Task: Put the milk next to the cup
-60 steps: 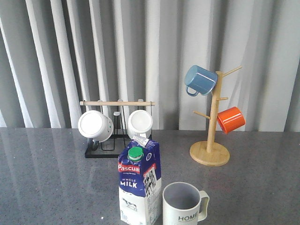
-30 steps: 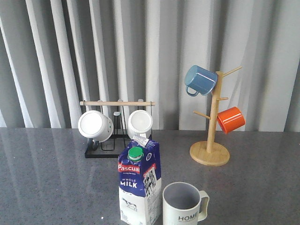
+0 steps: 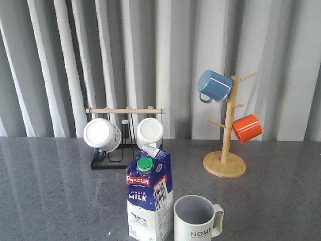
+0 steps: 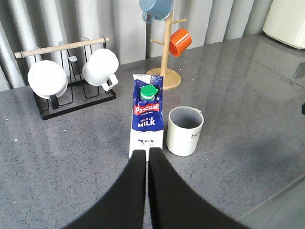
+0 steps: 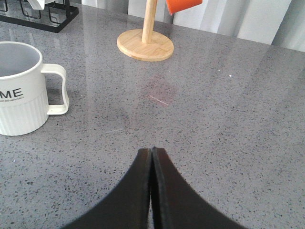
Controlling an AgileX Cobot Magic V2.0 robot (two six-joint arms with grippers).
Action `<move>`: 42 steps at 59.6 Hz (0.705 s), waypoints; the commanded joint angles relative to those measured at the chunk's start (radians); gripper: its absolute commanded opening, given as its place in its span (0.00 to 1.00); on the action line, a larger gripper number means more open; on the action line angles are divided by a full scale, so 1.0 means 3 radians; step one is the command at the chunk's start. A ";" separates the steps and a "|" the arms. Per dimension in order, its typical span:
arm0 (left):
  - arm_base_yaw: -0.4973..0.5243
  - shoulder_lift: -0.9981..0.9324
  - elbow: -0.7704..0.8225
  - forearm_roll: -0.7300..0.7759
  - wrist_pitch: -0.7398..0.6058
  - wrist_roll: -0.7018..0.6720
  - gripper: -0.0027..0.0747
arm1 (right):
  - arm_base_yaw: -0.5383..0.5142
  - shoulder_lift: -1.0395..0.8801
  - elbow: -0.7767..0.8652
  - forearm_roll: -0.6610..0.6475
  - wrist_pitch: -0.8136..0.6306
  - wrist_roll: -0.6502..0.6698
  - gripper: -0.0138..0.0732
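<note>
The milk (image 3: 149, 198), a blue-and-white carton with a green cap, stands upright near the table's front edge. The cup (image 3: 196, 218), an off-white "HOME" mug, stands close to its right, with a small gap between them. In the left wrist view the milk (image 4: 148, 121) and the cup (image 4: 185, 130) stand side by side. My left gripper (image 4: 147, 151) is shut and empty, its tips high above the table. My right gripper (image 5: 151, 150) is shut and empty over bare table, to the right of the cup (image 5: 21, 88). Neither gripper shows in the front view.
A black rack (image 3: 125, 135) with a wooden bar holds two white ribbed mugs at the back left. A wooden mug tree (image 3: 225, 150) with a blue mug (image 3: 214, 86) and an orange mug (image 3: 247, 128) stands at the back right. Grey curtains hang behind.
</note>
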 commanded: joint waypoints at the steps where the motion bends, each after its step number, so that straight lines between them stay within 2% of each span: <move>1: 0.0059 -0.0038 0.0275 0.0035 -0.0651 0.0001 0.02 | -0.0007 0.0000 -0.0090 -0.0104 -0.0170 0.0008 0.15; 6: 0.0174 -0.0227 0.0873 0.0086 -0.1325 -0.0002 0.02 | -0.0007 0.0000 -0.0090 -0.0104 -0.0167 0.0008 0.15; 16: 0.0390 -0.0750 0.2415 0.0085 -0.2871 -0.0014 0.03 | -0.0007 0.0000 -0.0090 -0.0104 -0.0167 0.0008 0.15; 23: 0.0542 -0.1165 0.3340 0.0070 -0.3631 -0.0058 0.03 | -0.0007 0.0000 -0.0090 -0.0104 -0.0167 0.0008 0.15; 29: 0.0678 -0.1503 0.3881 0.0070 -0.3861 -0.0213 0.03 | -0.0007 0.0000 -0.0090 -0.0104 -0.0167 0.0008 0.15; 36: 0.0844 -0.1904 0.4230 0.0070 -0.3862 -0.0240 0.03 | -0.0007 0.0000 -0.0090 -0.0104 -0.0167 0.0008 0.15; 42: 0.1000 -0.2222 0.4241 0.0078 -0.3565 -0.0143 0.03 | -0.0007 0.0000 -0.0090 -0.0104 -0.0167 0.0008 0.15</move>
